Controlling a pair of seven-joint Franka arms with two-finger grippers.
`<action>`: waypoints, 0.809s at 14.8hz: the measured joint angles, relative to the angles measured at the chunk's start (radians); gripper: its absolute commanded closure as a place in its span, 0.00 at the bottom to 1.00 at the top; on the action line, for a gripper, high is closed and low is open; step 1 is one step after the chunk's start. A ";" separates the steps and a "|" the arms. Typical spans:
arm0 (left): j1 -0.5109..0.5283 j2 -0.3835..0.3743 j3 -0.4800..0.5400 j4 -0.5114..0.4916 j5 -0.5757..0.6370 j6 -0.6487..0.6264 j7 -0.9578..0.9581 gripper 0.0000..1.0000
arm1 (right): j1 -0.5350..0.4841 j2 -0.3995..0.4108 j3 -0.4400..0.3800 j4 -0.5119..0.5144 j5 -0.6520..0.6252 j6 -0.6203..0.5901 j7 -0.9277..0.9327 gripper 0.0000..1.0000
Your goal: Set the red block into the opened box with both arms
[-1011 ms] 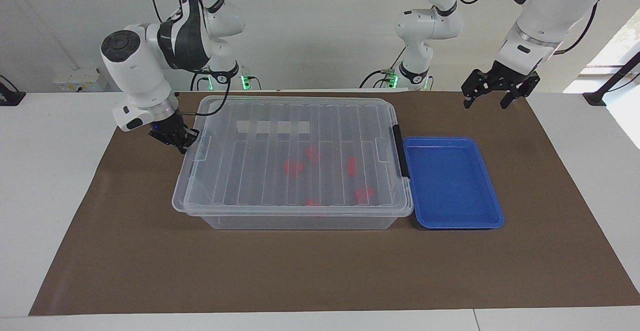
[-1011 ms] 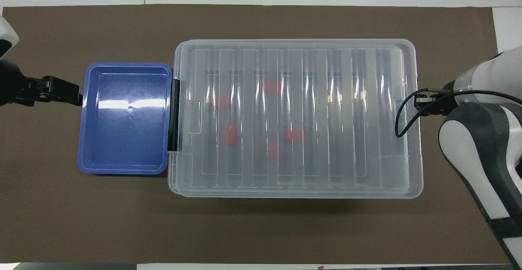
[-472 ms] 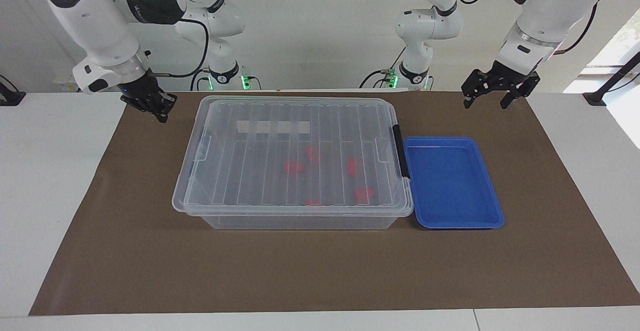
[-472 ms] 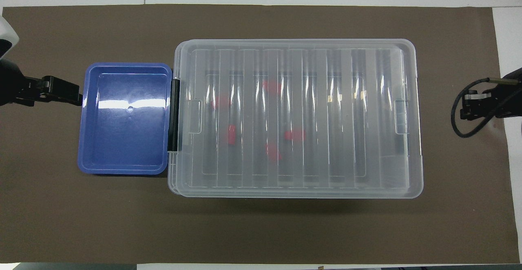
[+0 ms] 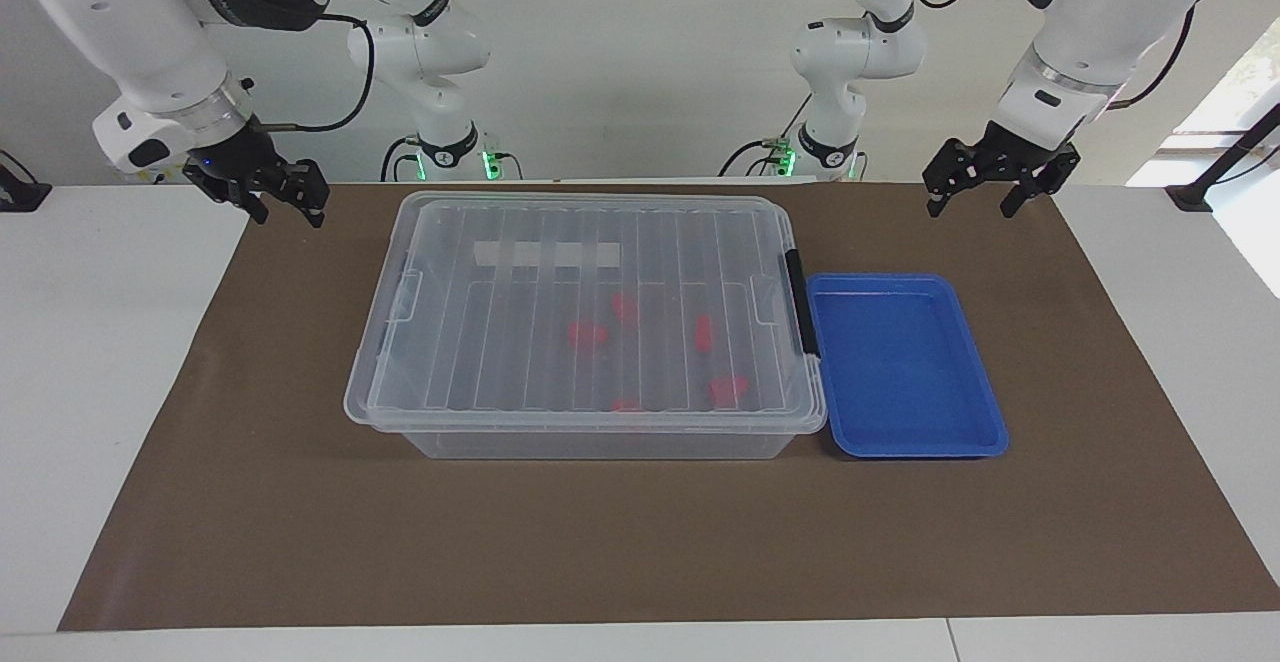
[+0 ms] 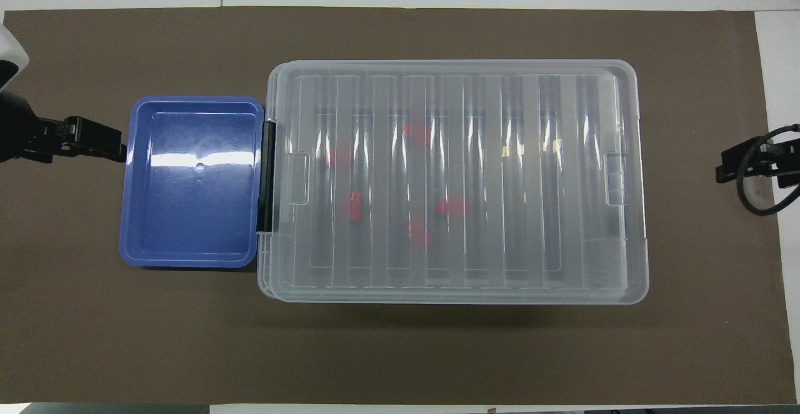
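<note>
Right, your box (image 5: 585,327) sits mid-bench on the brown mat (image 5: 640,542), lid (image 6: 453,176) on and flat, black clip latch (image 5: 795,302) at the end toward the left arm. Several red pieces show through the lid, lying on the box floor; the oblong red block (image 6: 355,206) is among them, in the half toward the left arm's end. In the overhead view it sits at roughly 8 o'clock from the lid's middle.

The blue tray (image 5: 905,367) lies just beside the latch end of the box, at 9 o'clock from it in the overhead view.

Your left gripper (image 5: 985,187) hangs over the mat near the tray's edge farthest from the box, fingers open, holding nothing. Your right gripper (image 5: 280,197) hangs over the mat's edge off the box's unlatched end, fingers apart, holding nothing.
</note>
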 measured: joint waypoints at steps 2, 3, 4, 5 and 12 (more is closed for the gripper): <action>0.000 0.000 0.000 0.000 0.000 0.000 0.000 0.00 | 0.000 0.000 0.000 0.001 0.000 0.004 0.000 0.00; 0.000 0.000 0.000 0.000 0.000 0.000 0.000 0.00 | 0.000 0.000 0.000 0.002 0.000 0.005 0.000 0.00; 0.000 0.000 0.000 0.000 0.000 0.000 0.000 0.00 | 0.001 0.001 0.000 0.003 0.000 0.006 0.000 0.00; 0.000 0.000 0.000 0.000 0.000 0.000 0.000 0.00 | 0.002 0.001 0.000 0.006 0.000 0.006 0.000 0.00; 0.000 0.000 0.000 0.000 0.000 0.000 0.000 0.00 | 0.005 0.003 0.001 0.012 0.000 0.006 0.000 0.00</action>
